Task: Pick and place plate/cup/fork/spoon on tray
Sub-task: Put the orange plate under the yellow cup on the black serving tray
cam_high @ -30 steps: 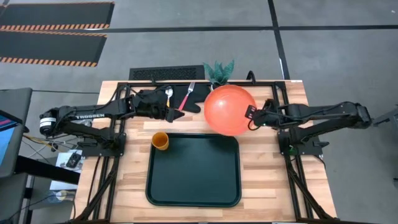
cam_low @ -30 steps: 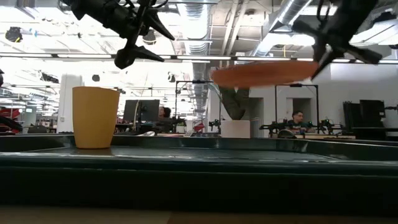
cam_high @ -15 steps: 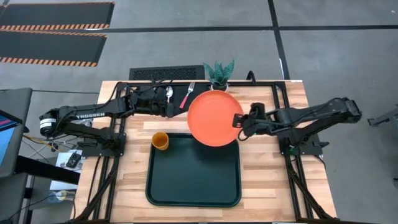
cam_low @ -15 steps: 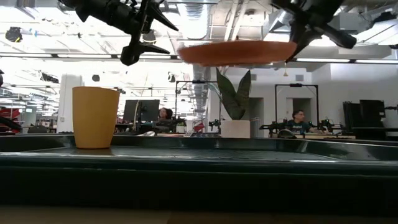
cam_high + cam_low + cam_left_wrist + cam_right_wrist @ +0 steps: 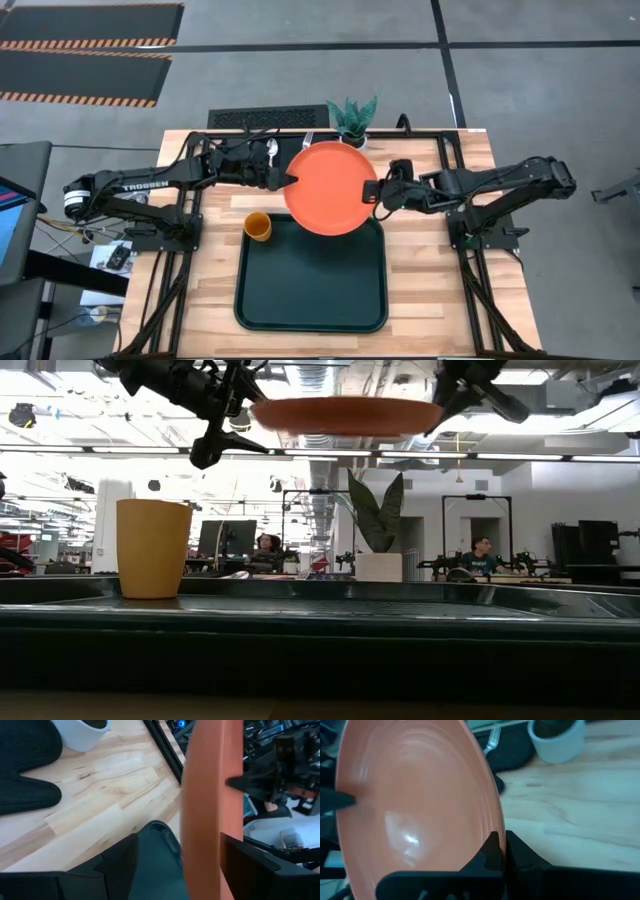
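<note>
The orange plate point(image 5: 330, 188) hangs level in the air over the far edge of the dark green tray point(image 5: 312, 300). My right gripper point(image 5: 374, 193) is shut on its right rim. My left gripper point(image 5: 287, 178) is open at the plate's left rim point(image 5: 210, 795), one finger above and one below it; I cannot tell whether they touch. The orange-yellow cup point(image 5: 258, 227) stands upright at the tray's far left corner. The spoon point(image 5: 272, 148) lies on the table at the far edge. Only the fork's tines point(image 5: 309, 136) show past the plate. My right gripper pinches the plate's rim point(image 5: 498, 822) between its two fingers, on the side toward the table's right edge. The fingers slant down from the right, one above and one below the rim. The plate is lifted clear and level, its top up.
A white pot with a green plant point(image 5: 352, 125) stands at the far edge, just beyond the plate. A black oven mitt point(image 5: 25, 775) lies on the table under the plate's far side. Bare wood lies right and left of the tray.
My right gripper has carried the plate toward the table's left edge and a little toward the near edge, from beside the plant to over the tray's far edge. The plate's left rim has come between my left gripper's open fingers. The plate now covers the mitt and fork handle.
</note>
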Tool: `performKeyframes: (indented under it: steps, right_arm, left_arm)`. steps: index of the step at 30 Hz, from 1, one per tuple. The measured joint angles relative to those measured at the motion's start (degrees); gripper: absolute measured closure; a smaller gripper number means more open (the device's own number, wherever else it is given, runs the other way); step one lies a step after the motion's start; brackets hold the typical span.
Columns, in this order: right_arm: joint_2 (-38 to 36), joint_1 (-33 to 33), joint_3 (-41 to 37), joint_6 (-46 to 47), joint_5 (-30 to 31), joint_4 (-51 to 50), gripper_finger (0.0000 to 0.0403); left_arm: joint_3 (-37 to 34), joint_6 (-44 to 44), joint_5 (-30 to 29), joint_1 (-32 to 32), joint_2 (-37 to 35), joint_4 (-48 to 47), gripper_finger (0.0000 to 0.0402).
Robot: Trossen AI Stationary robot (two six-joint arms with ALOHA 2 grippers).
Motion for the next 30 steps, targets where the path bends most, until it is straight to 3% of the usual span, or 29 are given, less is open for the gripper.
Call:
performKeyframes:
  steps: [5,13,24,30]
  right_arm:
    - [0.04,-0.93,0.08,-1.44,-0.78,1.56,0.0396]
    - [0.12,-1.88,0.09,-4.33,-1.64,2.41,0.0364]
    - [-4.50,-2.53,0.16,-15.45,-0.24,2.86,0.0258]
    - [-10.19,-2.51,0.10,-22.63,0.13,1.65,0.0194]
  left_arm:
    - [0.00,-0.63,-0.73,0.00,0.00,-0.01,0.0206]
    - [-0.01,-0.52,-4.35,0.00,0.03,-0.52,0.0381]
    - [-0.13,-5.50,-1.89,-1.05,-3.66,-1.86,0.0399]
    - [-0.15,-9.83,-1.86,-5.14,-10.54,-10.69,0.0400]
